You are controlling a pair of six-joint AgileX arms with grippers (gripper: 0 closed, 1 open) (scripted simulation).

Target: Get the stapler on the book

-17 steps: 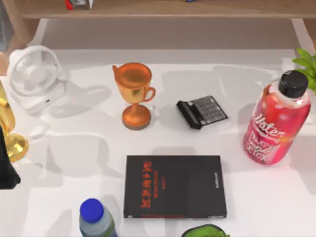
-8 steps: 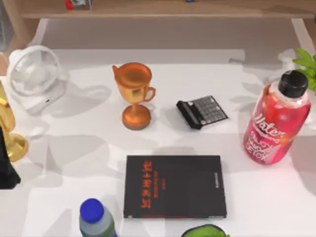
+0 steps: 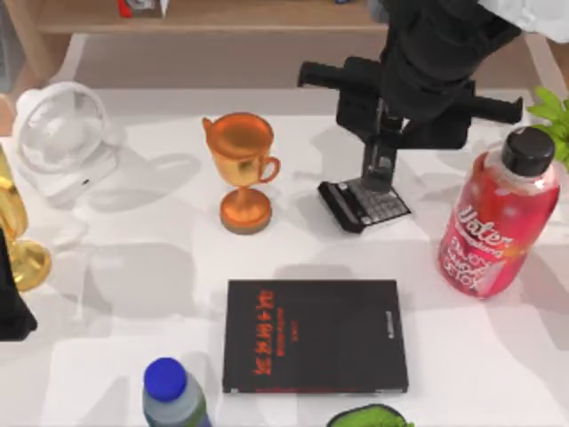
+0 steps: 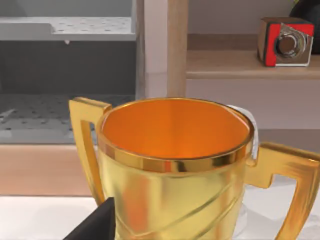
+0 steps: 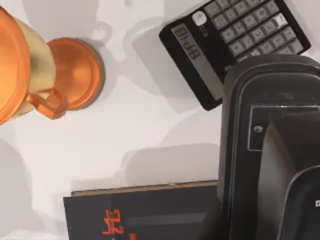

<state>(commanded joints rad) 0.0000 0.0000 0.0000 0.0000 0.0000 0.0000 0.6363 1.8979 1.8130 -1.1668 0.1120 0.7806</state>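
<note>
The calculator [image 3: 384, 206] is a small black device with a grey gridded top, lying flat at the table's middle right; the right wrist view shows its keys [image 5: 240, 35]. My right gripper [image 3: 378, 173] hangs straight over its far half, close above or touching it, and the black stapler it holds takes up much of the right wrist view. The book [image 3: 316, 336], black with red lettering, lies flat near the front edge, apart from the calculator, and its corner [image 5: 145, 212] appears in the right wrist view. My left arm [image 3: 11, 302] is parked at the table's left edge.
An orange trophy cup [image 3: 242, 169] stands left of the calculator. A red bottle [image 3: 498, 222] stands close on its right. A white fan [image 3: 62, 138] and a gold cup [image 4: 172, 165] are at the left. A blue-capped bottle [image 3: 169, 391] stands by the book's left front corner.
My right arm has come in from the back right and now holds the stapler over the calculator; before, just its shadow fell on the table. Calculator and book have not moved.
</note>
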